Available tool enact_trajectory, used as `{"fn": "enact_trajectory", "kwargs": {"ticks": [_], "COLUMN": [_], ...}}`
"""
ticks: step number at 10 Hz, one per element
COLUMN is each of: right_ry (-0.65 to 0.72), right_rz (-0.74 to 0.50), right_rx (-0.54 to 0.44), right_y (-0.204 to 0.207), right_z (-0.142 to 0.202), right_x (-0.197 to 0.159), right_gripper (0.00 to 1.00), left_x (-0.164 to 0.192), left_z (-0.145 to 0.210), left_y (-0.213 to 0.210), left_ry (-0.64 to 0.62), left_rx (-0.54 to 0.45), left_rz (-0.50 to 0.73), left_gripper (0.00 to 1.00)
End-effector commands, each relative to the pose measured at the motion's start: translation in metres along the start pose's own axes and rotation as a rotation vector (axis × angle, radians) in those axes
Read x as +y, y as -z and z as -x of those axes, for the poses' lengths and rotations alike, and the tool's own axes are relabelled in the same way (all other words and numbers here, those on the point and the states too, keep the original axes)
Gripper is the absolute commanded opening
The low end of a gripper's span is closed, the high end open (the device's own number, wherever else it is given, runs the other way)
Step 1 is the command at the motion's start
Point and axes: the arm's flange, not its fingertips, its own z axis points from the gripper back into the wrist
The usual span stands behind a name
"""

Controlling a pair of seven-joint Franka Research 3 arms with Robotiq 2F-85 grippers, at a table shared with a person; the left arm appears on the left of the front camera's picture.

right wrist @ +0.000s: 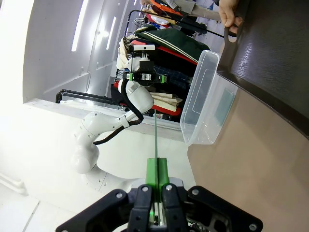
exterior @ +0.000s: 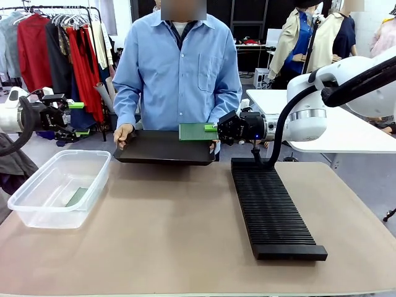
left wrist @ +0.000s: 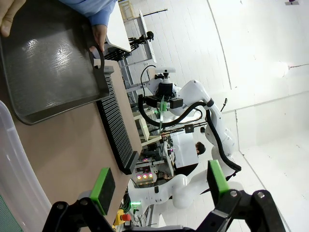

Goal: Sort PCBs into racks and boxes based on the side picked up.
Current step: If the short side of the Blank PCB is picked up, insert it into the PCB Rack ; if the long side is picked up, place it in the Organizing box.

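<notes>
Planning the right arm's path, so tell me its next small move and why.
Probably lift the circuit board clear of the tray and carry it toward the slotted rack. The right gripper is shut on the board's edge, holding it just above the tray, and the rack's far end is nearby.

This is a robotics lab: white robot arms (exterior: 307, 111) flank a tan-covered desk (exterior: 185, 235), a second, white desk (exterior: 346, 133) stands behind, and a rail of hanging clothes (exterior: 55, 43) lines the bright, white-walled room's far side.
</notes>
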Motion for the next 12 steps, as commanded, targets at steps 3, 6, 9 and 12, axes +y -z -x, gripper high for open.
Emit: {"fn": "enact_trajectory", "kwargs": {"ticks": [3, 6, 9, 12], "right_ry": [-0.005, -0.005, -0.057, -0.092], "right_rz": [-0.004, -0.004, -0.038, -0.068], "right_rx": [-0.002, -0.002, 0.024, 0.041], "right_y": [0.001, 0.001, -0.02, -0.06], "right_z": [0.0, 0.0, 0.005, 0.016], "right_x": [0.001, 0.001, 0.008, 0.022], "right_gripper": [0.0, 0.0, 0.0, 0.0], "left_x": [-0.003, -0.003, -0.003, -0.003], "left_z": [0.0, 0.0, 0.0, 0.0], "left_y": [-0.001, -0.001, -0.001, -0.001], "left_ry": [-0.004, -0.004, -0.004, -0.004], "left_rx": [0.002, 0.002, 0.002, 0.002], "left_rz": [-0.001, -0.001, -0.001, -0.001], "left_gripper": [1.0, 1.0, 1.0, 1.0]}}
